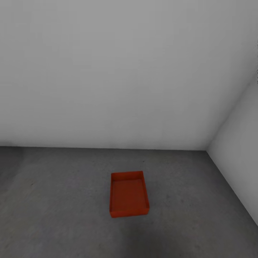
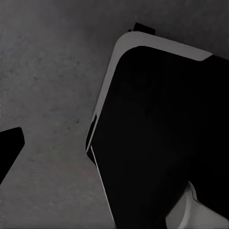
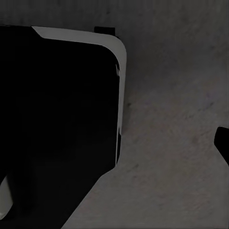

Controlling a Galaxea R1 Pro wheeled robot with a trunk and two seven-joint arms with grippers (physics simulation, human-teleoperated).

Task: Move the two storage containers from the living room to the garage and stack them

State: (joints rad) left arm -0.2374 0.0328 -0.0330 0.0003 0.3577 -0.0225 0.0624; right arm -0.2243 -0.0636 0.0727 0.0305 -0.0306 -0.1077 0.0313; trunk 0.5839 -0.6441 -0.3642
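One orange-red storage container sits open side up on the dark grey concrete floor of the garage, below centre in the head view and a short way out from the corner. It looks empty. In the left wrist view a dark fingertip of my left gripper shows at the frame's edge over bare floor. A dark fingertip of my right gripper shows likewise in the right wrist view. Each stands far to the side, with nothing held.
A plain white back wall meets a white side wall in a corner at the right. My own black, white-edged base shows in both wrist views above the speckled floor.
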